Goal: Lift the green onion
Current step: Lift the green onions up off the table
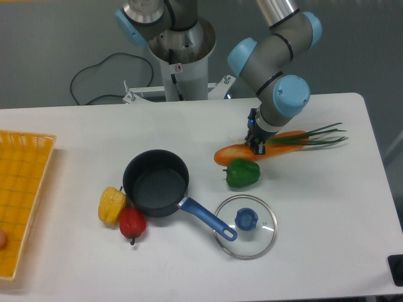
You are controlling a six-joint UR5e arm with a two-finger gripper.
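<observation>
The pincer [257,146] is sitting low on the white worktop [327,214], right at the near end of the green onion [310,137], and its dark fingers are pressing in around the pale root end; whether they are actually gripping the stalks, I cannot tell from this angle. The green onion is lying toward the far right of the worktop, its thin dark stalks fanning out to the right, resting across an orange carrot [242,152] that is stretching left beneath it. Just in front of the carrot, a green bell pepper [242,173] is lying on its side. A dark saucepan [156,184] with a blue handle is standing at centre, a glass lid [245,226] lying beside the handle's tip. A yellow pepper [111,205] and a red pepper [132,223] are touching at the pan's left. A yellow basket [22,195] is occupying the left edge.
</observation>
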